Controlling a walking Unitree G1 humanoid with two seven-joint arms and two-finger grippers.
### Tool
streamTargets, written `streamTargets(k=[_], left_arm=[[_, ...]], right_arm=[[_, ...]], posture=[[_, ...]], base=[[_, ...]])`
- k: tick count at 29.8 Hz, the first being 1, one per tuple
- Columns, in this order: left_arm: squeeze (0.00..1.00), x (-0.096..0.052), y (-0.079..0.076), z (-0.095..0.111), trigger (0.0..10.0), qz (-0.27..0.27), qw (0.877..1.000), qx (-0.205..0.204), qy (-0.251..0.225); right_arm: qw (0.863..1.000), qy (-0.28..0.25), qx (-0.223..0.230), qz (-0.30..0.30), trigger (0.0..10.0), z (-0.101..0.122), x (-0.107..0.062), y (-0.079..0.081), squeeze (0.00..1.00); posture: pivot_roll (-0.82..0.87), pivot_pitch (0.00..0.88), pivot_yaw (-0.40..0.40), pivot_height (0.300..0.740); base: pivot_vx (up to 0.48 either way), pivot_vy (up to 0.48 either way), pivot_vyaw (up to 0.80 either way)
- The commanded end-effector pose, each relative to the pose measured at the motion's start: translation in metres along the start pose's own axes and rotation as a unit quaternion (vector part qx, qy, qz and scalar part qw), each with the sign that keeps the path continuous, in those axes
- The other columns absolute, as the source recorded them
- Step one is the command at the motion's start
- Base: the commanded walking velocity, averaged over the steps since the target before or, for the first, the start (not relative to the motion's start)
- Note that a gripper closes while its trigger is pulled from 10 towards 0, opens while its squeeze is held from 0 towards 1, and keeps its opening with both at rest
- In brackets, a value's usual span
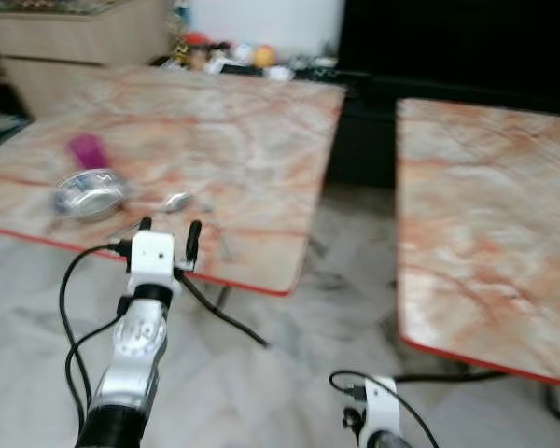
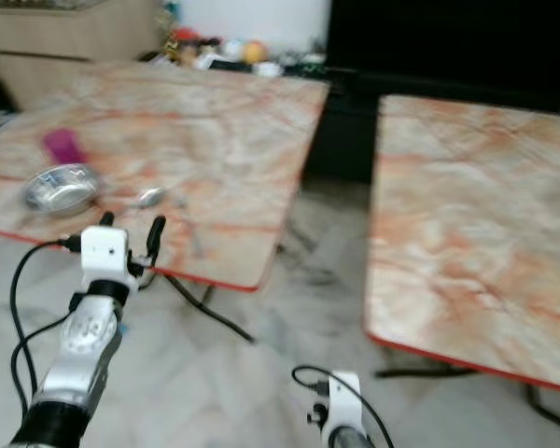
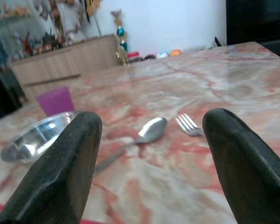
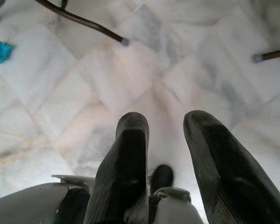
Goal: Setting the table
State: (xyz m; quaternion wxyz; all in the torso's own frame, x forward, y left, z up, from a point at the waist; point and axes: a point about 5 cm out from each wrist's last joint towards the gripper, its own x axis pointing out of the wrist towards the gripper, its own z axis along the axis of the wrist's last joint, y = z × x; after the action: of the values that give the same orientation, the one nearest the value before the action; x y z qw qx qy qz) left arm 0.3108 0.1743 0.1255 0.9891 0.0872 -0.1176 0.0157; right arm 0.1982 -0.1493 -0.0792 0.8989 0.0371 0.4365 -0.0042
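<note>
Left end effector point(image 1: 170, 226) raised — fingers apart

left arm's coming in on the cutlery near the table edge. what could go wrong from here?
1. The spoon and fork lie close together; the open left end effector might nudge one while closing on the other.
2. Both lie flat on the marble table, so the fingers may scrape or slip.
3. The steel bowl sits just beside the approach path and could get bumped.
</note>
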Motion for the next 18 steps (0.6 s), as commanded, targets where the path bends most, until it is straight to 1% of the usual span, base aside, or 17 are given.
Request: streamTargets(k=[1, 8, 18], left_arm=[[0.00, 0.0024, -0.0073, 0.0063, 10.0, -0.013, 1.000, -0.001, -0.012], [0.00, 0.0030, -0.0073, 0.0071, 10.0, -0.016, 1.000, -0.003, -0.013], [0.00, 0.0032, -0.0084, 0.0078, 10.0, -0.019, 1.000, -0.006, -0.012]], right_arm=[[1.000, 0.020, 0.003, -0.007, 10.0, -0.0121, -0.0024, -0.0046, 0.00], [1.000, 0.019, 0.009, -0.008, 10.0, -0.0122, -0.0025, -0.0044, 0.00], [1.000, 0.020, 0.007, -0.008, 10.0, -0.0120, -0.0024, -0.0045, 0.00]], posture=[[0.09, 0.000, -0.004, 0.740], [0.09, 0.000, -0.005, 0.740], [0.09, 0.000, -0.004, 0.740]], base=[[0.000, 0.480, 0.00], [0.000, 0.480, 0.00], [0.000, 0.480, 0.00]])
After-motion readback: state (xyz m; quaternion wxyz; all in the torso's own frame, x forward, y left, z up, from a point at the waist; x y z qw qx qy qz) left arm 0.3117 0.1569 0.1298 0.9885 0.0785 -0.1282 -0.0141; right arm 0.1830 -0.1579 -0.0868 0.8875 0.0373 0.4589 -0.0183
